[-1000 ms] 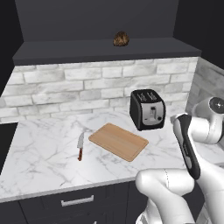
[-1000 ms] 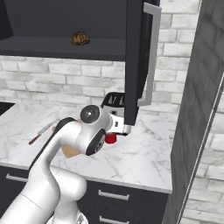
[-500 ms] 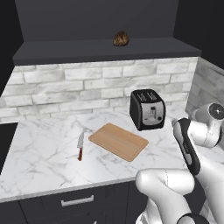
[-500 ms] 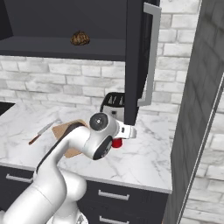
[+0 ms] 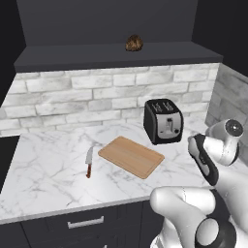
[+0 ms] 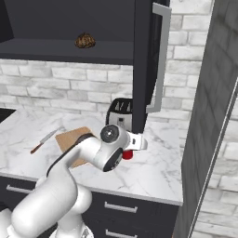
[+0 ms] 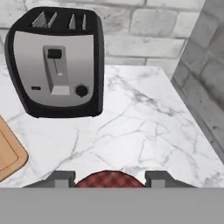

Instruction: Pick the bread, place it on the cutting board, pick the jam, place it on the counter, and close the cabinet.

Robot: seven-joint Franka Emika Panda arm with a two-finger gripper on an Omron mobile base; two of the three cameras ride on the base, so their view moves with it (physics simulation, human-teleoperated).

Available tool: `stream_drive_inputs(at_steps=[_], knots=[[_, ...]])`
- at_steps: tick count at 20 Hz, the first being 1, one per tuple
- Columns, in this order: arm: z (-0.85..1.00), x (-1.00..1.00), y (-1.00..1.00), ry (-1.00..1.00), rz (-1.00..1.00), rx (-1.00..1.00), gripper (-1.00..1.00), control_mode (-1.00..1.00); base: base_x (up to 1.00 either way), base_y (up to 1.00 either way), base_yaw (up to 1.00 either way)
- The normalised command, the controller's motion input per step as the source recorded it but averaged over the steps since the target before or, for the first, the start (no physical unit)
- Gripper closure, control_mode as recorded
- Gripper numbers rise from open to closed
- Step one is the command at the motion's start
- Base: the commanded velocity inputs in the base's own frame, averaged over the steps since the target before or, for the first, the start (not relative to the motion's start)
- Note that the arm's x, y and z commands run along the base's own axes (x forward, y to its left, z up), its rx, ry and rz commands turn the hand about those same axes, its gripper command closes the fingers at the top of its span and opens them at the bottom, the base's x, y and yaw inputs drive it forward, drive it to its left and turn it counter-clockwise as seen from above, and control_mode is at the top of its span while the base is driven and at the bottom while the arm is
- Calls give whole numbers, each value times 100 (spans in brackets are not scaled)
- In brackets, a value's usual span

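The jam (image 7: 109, 180), a small red jar, sits between my gripper (image 7: 109, 178) fingertips, which are shut on it just above the white marble counter (image 7: 144, 131). From the right base view the jam (image 6: 128, 155) shows red under my hand, right of the toaster. The bread (image 5: 134, 43), a dark brown lump, lies on the open cabinet shelf, also seen as the bread (image 6: 85, 41). The wooden cutting board (image 5: 131, 156) lies flat mid-counter with nothing on it. The cabinet door (image 6: 145, 60) stands open, its silver handle (image 6: 160, 60) facing me.
A black toaster (image 5: 163, 121) stands behind the board, close to my hand (image 7: 57, 65). A red-handled knife (image 5: 89, 162) lies left of the board. A grey brick side wall (image 7: 201, 78) bounds the counter on the right. Dark drawers (image 6: 121, 211) run below.
My hand, with the jam in it, has moved a little to the right and lower toward the counter. Bread, board and cabinet door have stayed put.
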Motion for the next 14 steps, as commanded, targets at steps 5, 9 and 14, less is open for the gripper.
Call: stream_drive_inputs(at_steps=[5, 9, 14], knots=[[-19, 24, -11, 2, 0, 0, 100, -100, 0, 0, 0], [-16, 25, -12, 1, 0, 0, 100, -100, 0, 0, 0], [-15, 26, -9, 1, 0, 0, 100, -100, 0, 0, 0]])
